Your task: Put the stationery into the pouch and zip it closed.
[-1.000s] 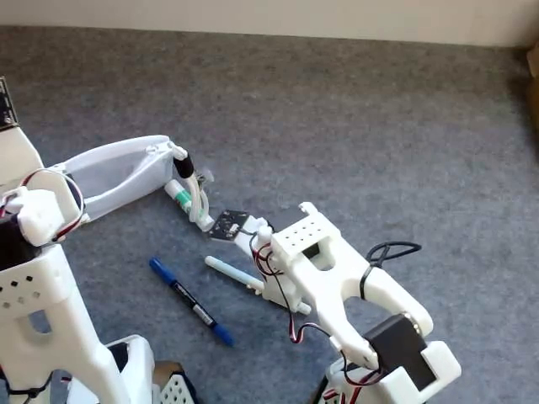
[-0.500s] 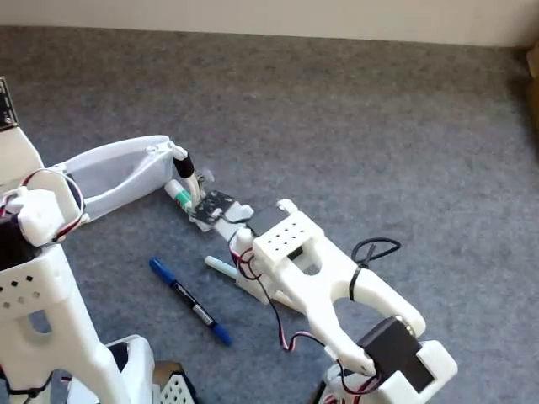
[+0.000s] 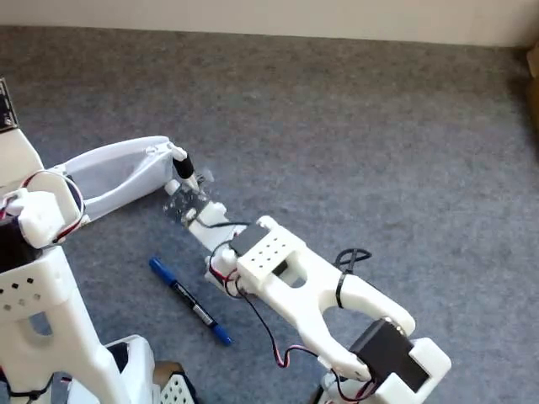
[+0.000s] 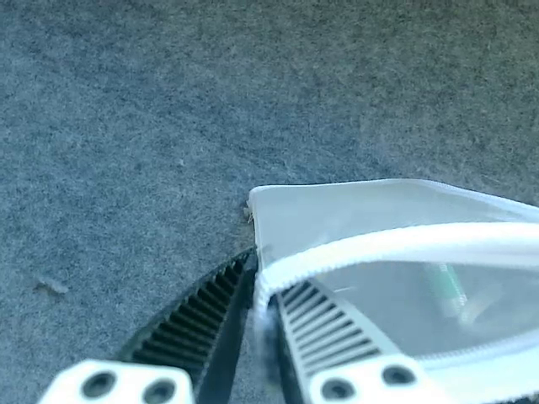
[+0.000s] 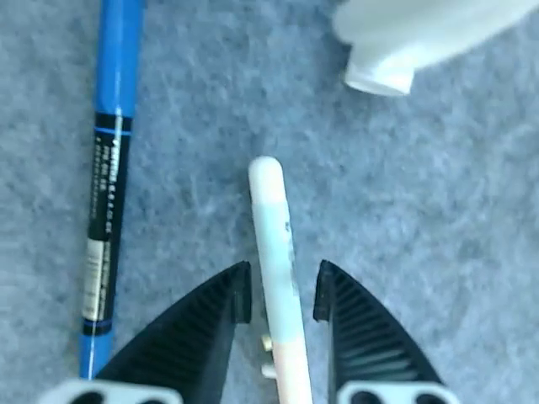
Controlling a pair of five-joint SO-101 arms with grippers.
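The white translucent pouch [image 3: 118,172] lies at the left with its mouth unzipped, and my left gripper [image 4: 263,296] is shut on its rim [image 4: 379,244]. A green-banded marker [image 4: 445,286] shows through the pouch wall, and its white end [image 3: 183,164] rests by the pouch's end. A white pen [image 5: 276,252] lies on the carpet between the fingers of my open right gripper [image 5: 282,282], which touch neither side of it. The blue pen [image 5: 108,168] lies beside it, also seen as the blue pen [image 3: 189,301] in the high view. My right arm [image 3: 269,261] covers the white pen from above.
Grey carpet [image 3: 379,126] stretches open to the right and back. A blurred white blunt end [image 5: 383,63] lies just beyond the white pen's tip. The left arm's base [image 3: 42,320] stands at the lower left.
My right arm has slid left and toward the pouch, coming over the white pen and hiding it and the marker's green band. The pouch, the blue pen and the left arm have stayed still.
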